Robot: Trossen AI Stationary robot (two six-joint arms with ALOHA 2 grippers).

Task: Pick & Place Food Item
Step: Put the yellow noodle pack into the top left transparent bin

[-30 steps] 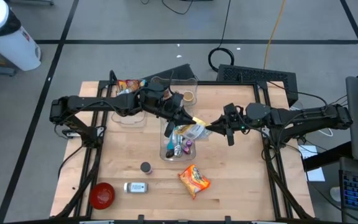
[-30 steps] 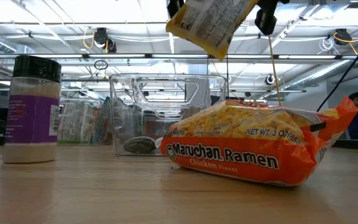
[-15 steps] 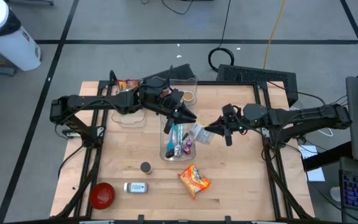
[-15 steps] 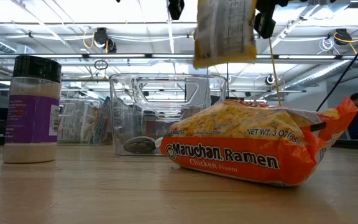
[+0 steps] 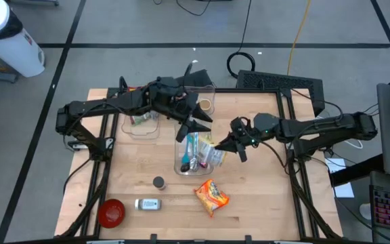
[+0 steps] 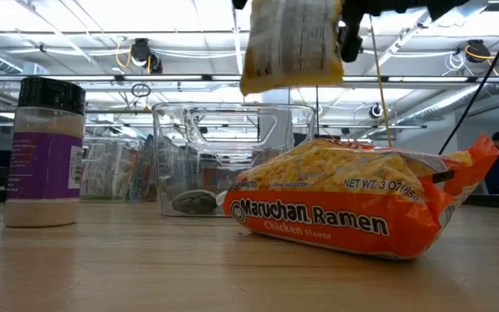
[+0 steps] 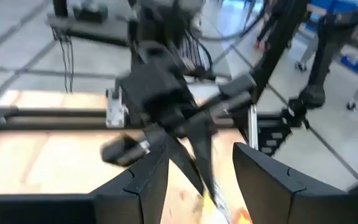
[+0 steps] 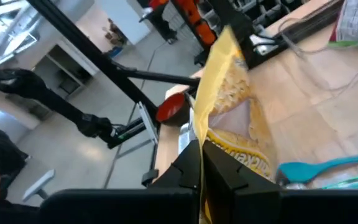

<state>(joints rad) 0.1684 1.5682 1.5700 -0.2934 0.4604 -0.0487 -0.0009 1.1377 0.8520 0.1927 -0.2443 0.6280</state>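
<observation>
The right end effector [image 5: 226,146] is pinched shut on the top edge of a yellow noodle packet [image 5: 213,154]. The packet hangs down from that pinch, up in the air, right over the near end of the clear bin [image 5: 185,169] in the middle of the counter [image 5: 263,203]. It looks like it is held there so the left end effector can take it. In the right wrist view the packet [image 8: 232,118] sits tight between the two dark fingers [image 8: 219,171].

The left end effector [image 5: 196,122] is just beside it, over the far part of the same bin. Its fingers [image 7: 260,180] stand partly apart with nothing between them. I think it is about to take hold of the packet.

An orange ramen packet [image 5: 212,194] lies flat on the counter near the front edge. A small jar [image 5: 158,182], a little bottle [image 5: 147,203] on its side and a red bowl [image 5: 111,212] sit toward the front left corner. These look like they are waiting.

Some things are hard to see. The bin holds a blue tool [image 5: 191,146] and other bits, but the arms cover part of them. The low view cuts off the top of the hanging packet [image 6: 291,43], so the pinch is hidden there. The left wrist view is too blurry to name much.
</observation>
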